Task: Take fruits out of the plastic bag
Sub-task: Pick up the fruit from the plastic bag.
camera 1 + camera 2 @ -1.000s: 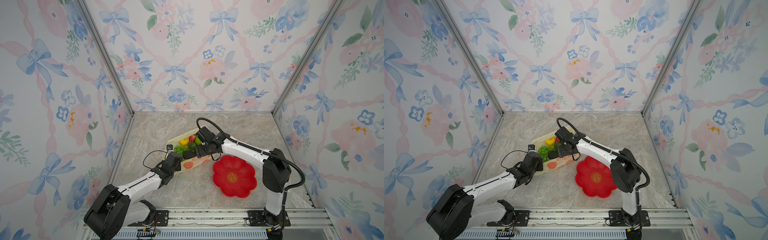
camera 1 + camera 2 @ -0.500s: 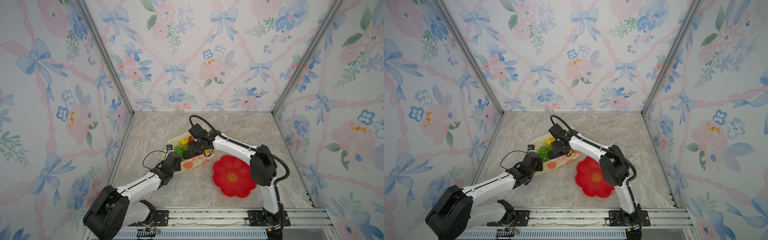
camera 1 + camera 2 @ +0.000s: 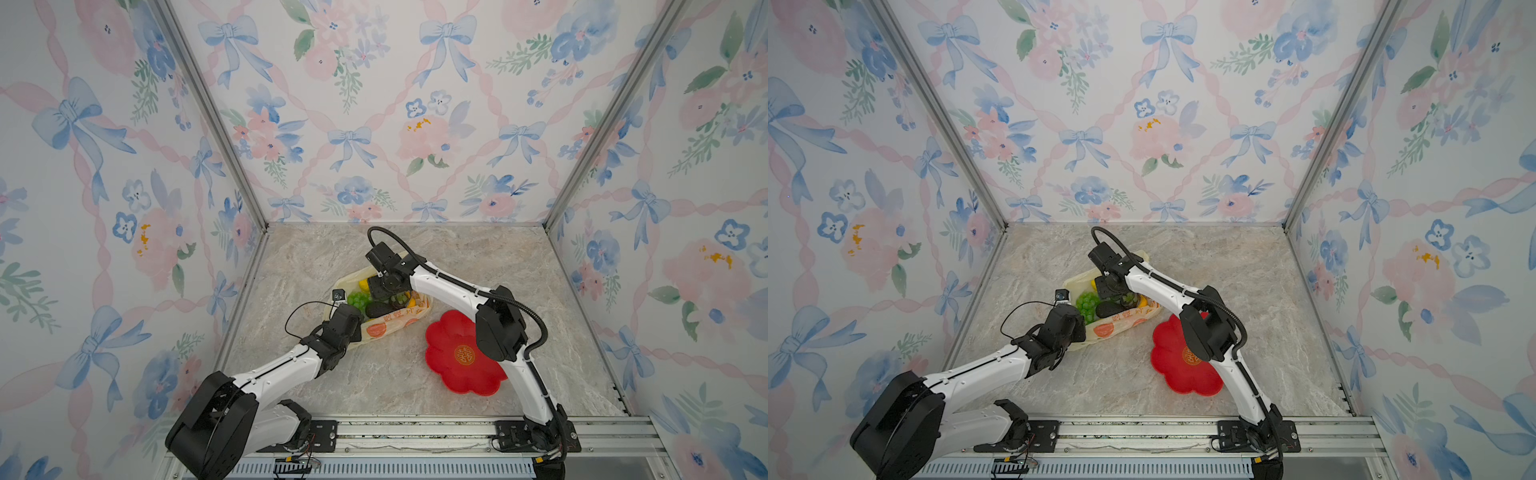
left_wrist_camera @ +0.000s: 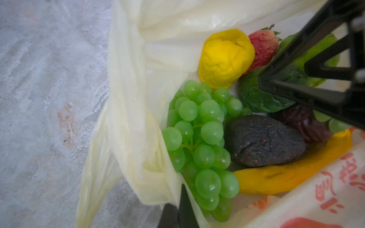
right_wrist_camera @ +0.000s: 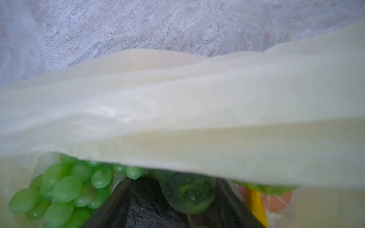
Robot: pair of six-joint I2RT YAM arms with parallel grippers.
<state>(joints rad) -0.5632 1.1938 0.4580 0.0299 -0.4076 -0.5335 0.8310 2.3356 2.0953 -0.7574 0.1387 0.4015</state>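
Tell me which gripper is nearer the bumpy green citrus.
Right. The right gripper is inside the plastic bag, jaws straddling the bumpy green citrus. The left gripper is shut on the bag's rim, beside the green grapes.

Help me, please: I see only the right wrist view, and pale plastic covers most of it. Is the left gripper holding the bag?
Observer: Yes. The left gripper is shut on an edge of the plastic bag, beside the grapes.
Operator: Which fruit does the plastic hide from me?
Observer: A yellow citrus and a strawberry, side by side near the grapes.
Operator: Where can fruit go?
Observer: A red plate lies on the table, close beside the bag.
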